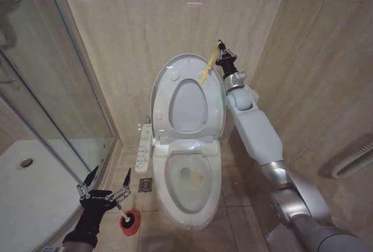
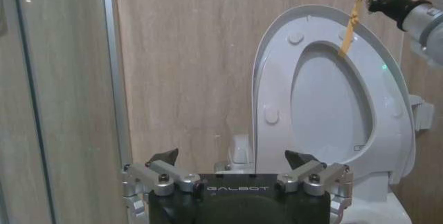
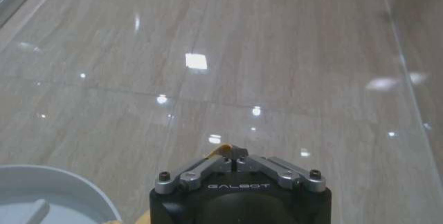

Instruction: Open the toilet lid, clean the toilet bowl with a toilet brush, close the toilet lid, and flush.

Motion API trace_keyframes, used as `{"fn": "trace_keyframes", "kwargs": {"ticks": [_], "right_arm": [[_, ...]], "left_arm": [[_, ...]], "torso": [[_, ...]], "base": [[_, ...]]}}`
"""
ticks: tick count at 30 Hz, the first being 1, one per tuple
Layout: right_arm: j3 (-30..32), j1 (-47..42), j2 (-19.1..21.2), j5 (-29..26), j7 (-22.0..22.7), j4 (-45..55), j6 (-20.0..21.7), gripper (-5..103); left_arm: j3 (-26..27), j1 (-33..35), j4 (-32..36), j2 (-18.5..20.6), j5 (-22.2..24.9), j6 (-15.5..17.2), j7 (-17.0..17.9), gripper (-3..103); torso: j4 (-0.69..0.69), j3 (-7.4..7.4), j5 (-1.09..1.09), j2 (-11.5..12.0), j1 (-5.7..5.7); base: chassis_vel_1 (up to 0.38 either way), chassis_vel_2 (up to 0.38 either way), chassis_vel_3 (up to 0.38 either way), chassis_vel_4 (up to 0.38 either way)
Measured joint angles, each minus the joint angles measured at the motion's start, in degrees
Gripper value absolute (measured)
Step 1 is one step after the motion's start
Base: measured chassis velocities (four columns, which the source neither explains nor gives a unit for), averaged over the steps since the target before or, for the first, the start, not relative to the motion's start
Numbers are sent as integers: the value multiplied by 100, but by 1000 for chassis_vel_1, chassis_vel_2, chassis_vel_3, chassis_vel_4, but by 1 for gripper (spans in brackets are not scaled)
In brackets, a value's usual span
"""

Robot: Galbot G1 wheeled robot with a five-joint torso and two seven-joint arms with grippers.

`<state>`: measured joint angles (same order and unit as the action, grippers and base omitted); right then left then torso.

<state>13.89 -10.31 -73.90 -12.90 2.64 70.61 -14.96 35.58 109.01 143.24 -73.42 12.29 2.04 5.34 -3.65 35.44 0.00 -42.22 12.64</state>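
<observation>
Head view: we find the toilet lid [image 1: 175, 77] raised upright against the tiled wall [image 1: 134, 24], with the white ring seat [image 1: 187, 107] lifted against it, and the toilet bowl [image 1: 189, 176] exposed below, a yellowish stain visible inside the basin. The right gripper [image 1: 221, 48] is held high beside the lid's upper rim, its fingers pressed together on the yellow strap [image 1: 206, 68], which runs taut from the gripper down to the lid. In the right wrist view we confirm the same: the right gripper [image 3: 236, 155] has its tips closed with a scrap of yellow between them, facing the wall. The left gripper [image 1: 108, 179] hangs low at the left of the toilet, fingers spread wide, directly above the red holder [image 1: 130, 221] standing on the floor beside the bowl; the toilet brush [image 1: 121, 210] handle rises from that holder, and we cannot tell whether it touches the gripper. In the left wrist view the left gripper [image 2: 235, 157] shows both fingers apart with nothing between them, the raised lid [image 2: 277, 79] ahead of it. The control panel [image 1: 143, 147] sits at the bowl's left side, and the glass shower door [image 1: 41, 88] stands further left.
</observation>
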Motion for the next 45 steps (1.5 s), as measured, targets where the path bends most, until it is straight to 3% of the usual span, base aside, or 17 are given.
{"fn": "trace_keyframes", "kwargs": {"ticks": [6, 7, 9, 11, 13, 14, 21, 22, 29, 30, 32, 45], "right_arm": [[-106, -523, 305, -991, 195, 909, 741, 0], [-131, -668, 383, -1246, 263, 1164, 965, 17], [-134, -767, 435, -1402, 306, 1346, 1122, 17], [-69, -1130, 611, -1682, 382, 1935, 1626, 17], [-35, -1230, 662, -1724, 384, 2075, 1736, 17], [26, -1428, 761, -1784, 382, 2321, 1910, 44], [424, -2346, 1194, -2225, 423, 3481, 2564, 44], [506, -2482, 1262, -2264, 442, 3650, 2607, 71], [896, -3315, 1537, -2307, 681, 4393, 2753, 71], [925, -3402, 1547, -2302, 693, 4444, 2756, 97], [1023, -3970, 1536, -2132, 754, 4688, 2692, 97], [1347, -5135, 1137, -1182, 768, 4764, 2267, 100]], "left_arm": [[0, 0, 0, 0, 0, 0, 0, 100], [0, 0, 0, 0, 0, 0, 1, 100], [0, 0, 0, 0, 0, 0, 0, 100], [0, 0, 0, 0, 0, 0, 0, 100], [0, 0, 0, 0, 0, 0, 0, 100], [0, 0, 0, 0, 0, 0, 0, 100], [0, 0, 0, 0, 0, 0, 0, 100], [0, 0, 0, -1, 0, 0, 0, 100], [0, 0, 0, 0, 0, 0, 0, 100], [0, 0, 0, 0, 0, 0, 0, 100], [0, 0, 0, 0, 0, 0, 0, 100], [0, 0, 0, 0, 0, 0, 0, 100]], "torso": [[-3, 0, 1, 0, 0], [-1, -1, 0, 0, 0], [-2, 0, 0, 1, 0], [-2, -1, 1, 0, 0], [-1, 0, 1, 1, -1], [-1, -1, 1, 0, -1], [-3, 0, 1, 0, 0], [-1, 0, 1, 0, -1], [0, 0, 0, 0, 0], [-1, -1, 0, 0, 0], [-3, 0, 1, 0, -1], [-1, 0, 0, 0, 0]], "base": [[0, 0, 0, 0], [0, 0, 0, 0], [0, 0, 0, 0], [0, 0, 0, 0], [0, 0, 0, 0], [0, 0, 0, 0], [0, 0, 0, 0], [0, 0, 0, 0], [0, 0, 0, 0], [0, 0, 0, 0], [0, 0, 0, 0], [0, 0, 0, 0]]}}
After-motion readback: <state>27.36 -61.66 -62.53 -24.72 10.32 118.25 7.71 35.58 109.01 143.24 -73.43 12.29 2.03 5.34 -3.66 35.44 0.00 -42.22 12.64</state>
